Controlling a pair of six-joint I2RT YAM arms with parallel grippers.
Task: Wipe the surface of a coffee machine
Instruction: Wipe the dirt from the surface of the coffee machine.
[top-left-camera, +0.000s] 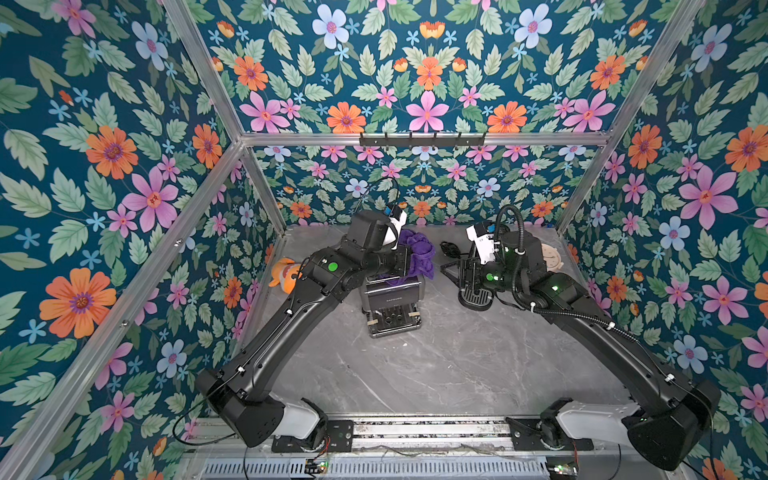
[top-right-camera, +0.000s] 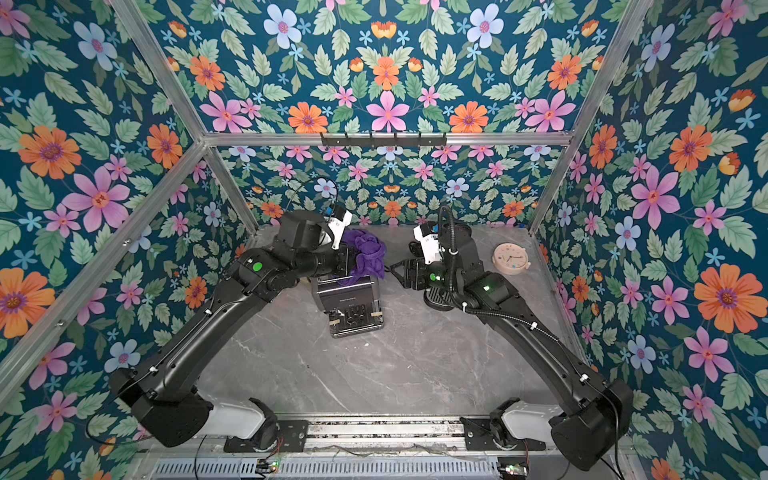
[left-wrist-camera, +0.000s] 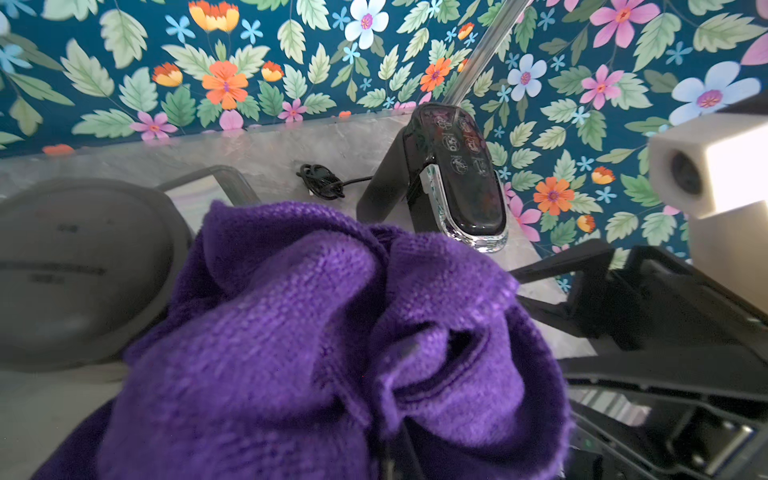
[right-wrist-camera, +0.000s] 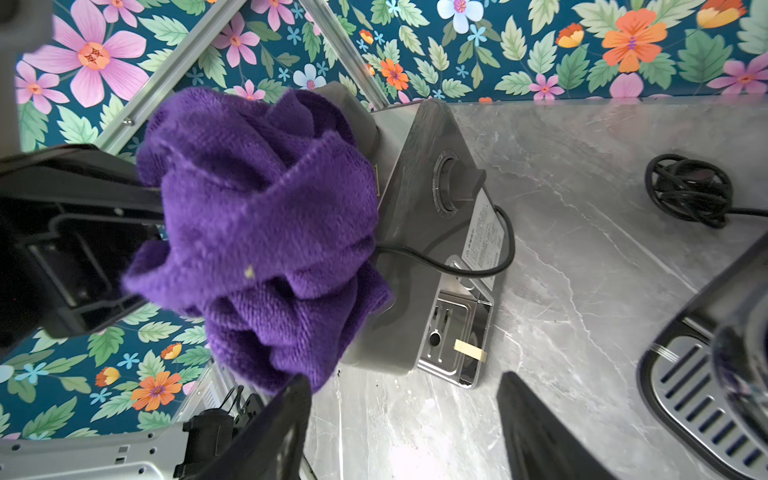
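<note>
The coffee machine (top-left-camera: 390, 297) (top-right-camera: 349, 295) is a grey metal box with a chrome drip tray, standing mid-table. A bunched purple cloth (top-left-camera: 419, 249) (top-right-camera: 365, 251) lies over its top rear part. My left gripper (top-left-camera: 406, 262) is shut on the cloth (left-wrist-camera: 332, 332), which hides its fingers. In the right wrist view the cloth (right-wrist-camera: 257, 232) hangs against the machine's side (right-wrist-camera: 419, 232). My right gripper (right-wrist-camera: 409, 415) (top-left-camera: 451, 268) is open and holds nothing, just right of the machine. One of its fingers (right-wrist-camera: 282, 419) sits close under the cloth's lower edge.
A black appliance with a round grille base (top-left-camera: 473, 297) (right-wrist-camera: 685, 399) stands under my right wrist. A coiled black cord (top-left-camera: 449, 248) (right-wrist-camera: 690, 191) lies behind it. A round clock (top-right-camera: 510, 258) lies at the back right, an orange plush toy (top-left-camera: 284, 272) at the left wall.
</note>
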